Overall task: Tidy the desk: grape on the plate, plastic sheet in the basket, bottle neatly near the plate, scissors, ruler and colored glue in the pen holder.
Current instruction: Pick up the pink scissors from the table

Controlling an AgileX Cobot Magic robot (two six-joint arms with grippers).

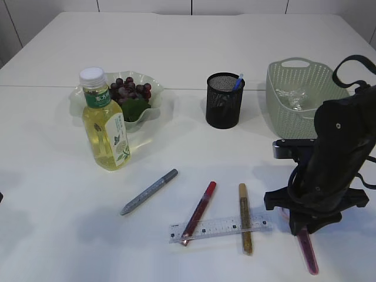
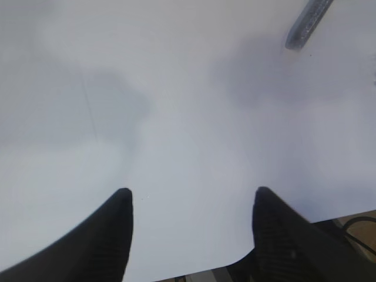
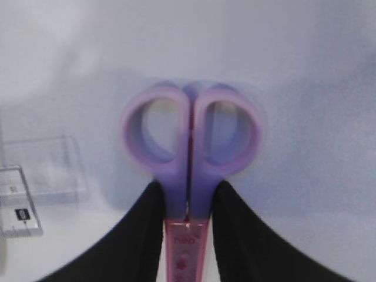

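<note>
My right gripper point(image 1: 298, 224) point(image 3: 188, 197) is shut on the scissors point(image 3: 191, 138), gripping the neck just below the purple handles. The pink blade cover point(image 1: 308, 255) is on the blades. The clear ruler point(image 1: 217, 227) lies at the front, with its end in the right wrist view point(image 3: 23, 197). A red glue pen point(image 1: 200, 211) and a gold one point(image 1: 245, 217) lie across it, and a grey one point(image 1: 150, 191) point(image 2: 309, 22) lies to the left. My left gripper point(image 2: 191, 202) is open and empty over bare table. Grapes point(image 1: 130, 91) sit on the plate point(image 1: 161, 97), with the bottle point(image 1: 106, 120) upright beside it.
The black mesh pen holder point(image 1: 224, 101) stands in the middle with a blue pen in it. The green basket point(image 1: 276, 88) at the back right holds the crumpled plastic sheet point(image 1: 292, 97). The table's front edge shows in the left wrist view point(image 2: 194, 271).
</note>
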